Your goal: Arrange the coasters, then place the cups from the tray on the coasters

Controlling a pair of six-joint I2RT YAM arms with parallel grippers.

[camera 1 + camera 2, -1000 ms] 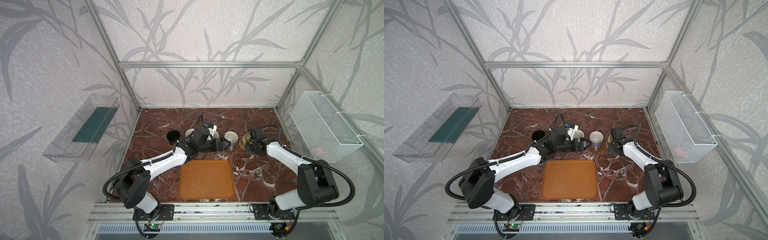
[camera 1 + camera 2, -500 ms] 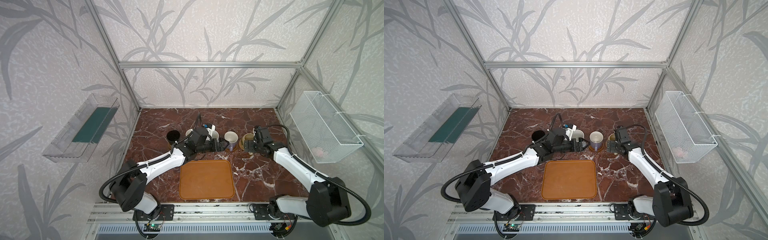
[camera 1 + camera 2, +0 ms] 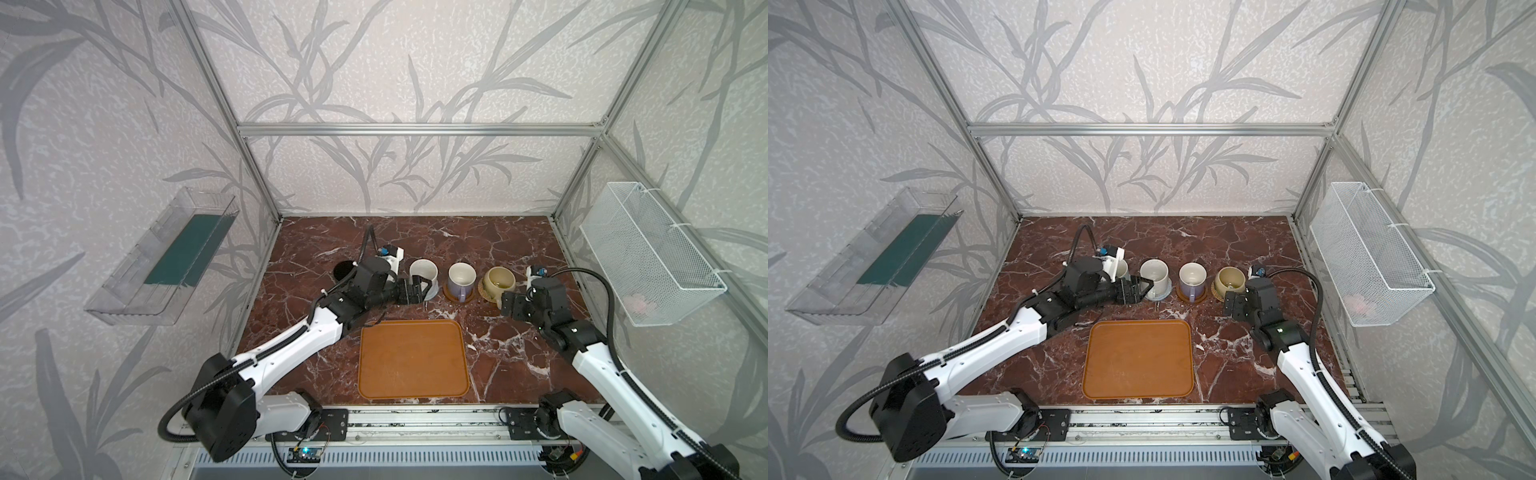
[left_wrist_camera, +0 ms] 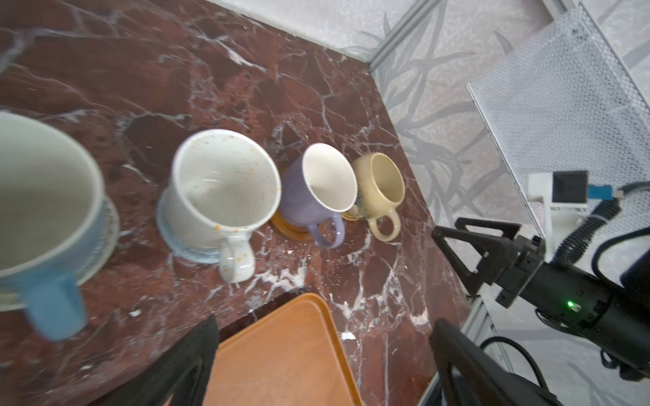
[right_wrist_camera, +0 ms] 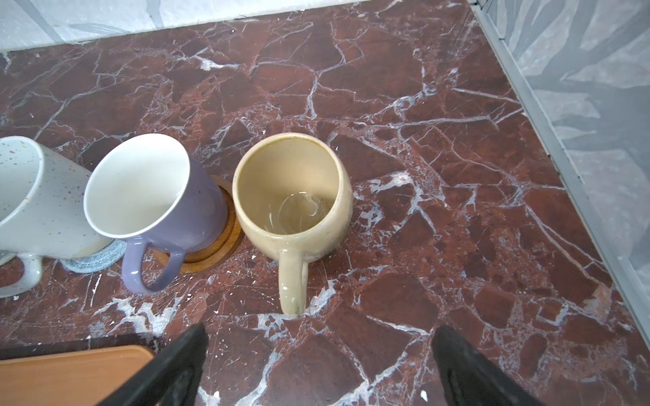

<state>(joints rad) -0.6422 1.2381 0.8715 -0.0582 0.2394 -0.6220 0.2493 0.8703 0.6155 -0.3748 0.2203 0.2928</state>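
Right wrist view: your right claw stands with its jaws wide apart and nothing between them. A second ago it was closed about the beige-yellow mug. It has since let go and backed off, and the mug stands upright just ahead of it, handle pointing back at the claw and clear of both fingers. Your left claw, jaws likewise wide and empty, has drawn back slightly along the row. It now sits just short of the handle of the speckled white mug, not touching.

Surroundings:
- **Row beyond the beige-yellow mug, going away from the right claw:**
  - the lavender mug is on a brown wooden coaster
  - the speckled white mug is on a blue-grey woven coaster
  - the light blue mug is on a cream woven coaster, beside the left claw's wrist
- **Beige-yellow mug's coaster:** the edge of a tan rattan coaster shows under that mug.
- **Black mug:** the black mug stands farthest off, behind the left arm. Whether a coaster lies under it I cannot tell.
- **Obstruction:** that arm screens most of the light blue mug in both top views.
- **Tray:** the tray lies on the near side of both claws, its far corner just nearside of the left claw.
- **Walls:** the wire basket and the clear bin hang on the side walls, well apart from either claw.
- **Indicator:** a green lamp is lit on the right arm.
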